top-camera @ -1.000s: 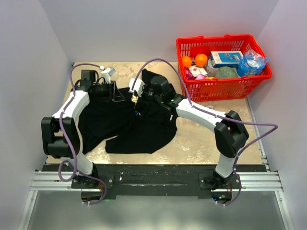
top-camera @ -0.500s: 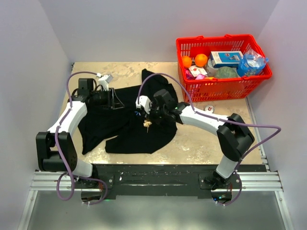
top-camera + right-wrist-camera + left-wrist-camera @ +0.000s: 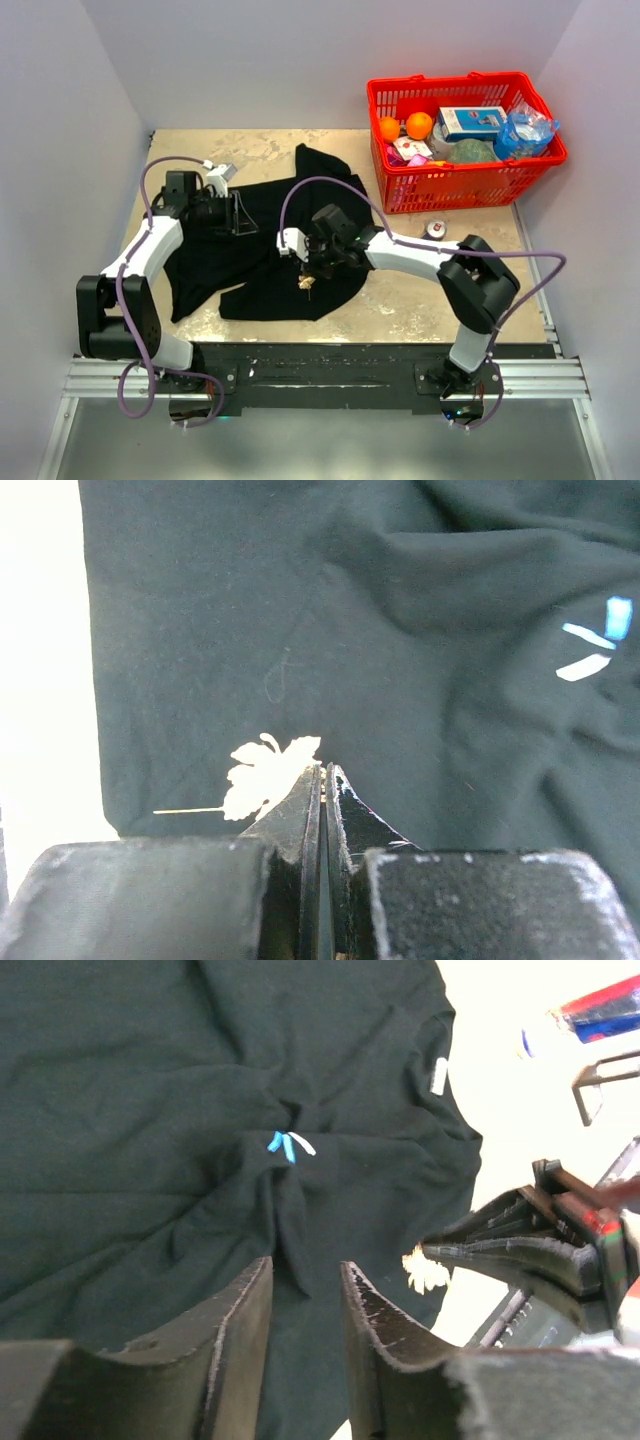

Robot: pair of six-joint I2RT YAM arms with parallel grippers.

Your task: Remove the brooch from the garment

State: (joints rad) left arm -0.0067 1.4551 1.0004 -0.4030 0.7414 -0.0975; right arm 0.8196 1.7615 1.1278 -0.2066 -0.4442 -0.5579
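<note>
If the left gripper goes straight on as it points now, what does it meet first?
Probably the black T-shirt, at the bunched fold just ahead of the left gripper; depth is unclear.

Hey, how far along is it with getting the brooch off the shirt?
Nearly done. The leaf-shaped brooch, pinched in the shut right claw, looks free of the black shirt: its pin shows bare. The left claw hangs open over the shirt. Left: set the brooch down.

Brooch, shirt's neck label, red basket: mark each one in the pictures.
brooch (image 3: 262, 777), right wrist view, on the middle of the pale leaf shape.
neck label (image 3: 438, 1076), left wrist view, on the middle of the white tab.
red basket (image 3: 452, 186), top view, on its near wall.
</note>
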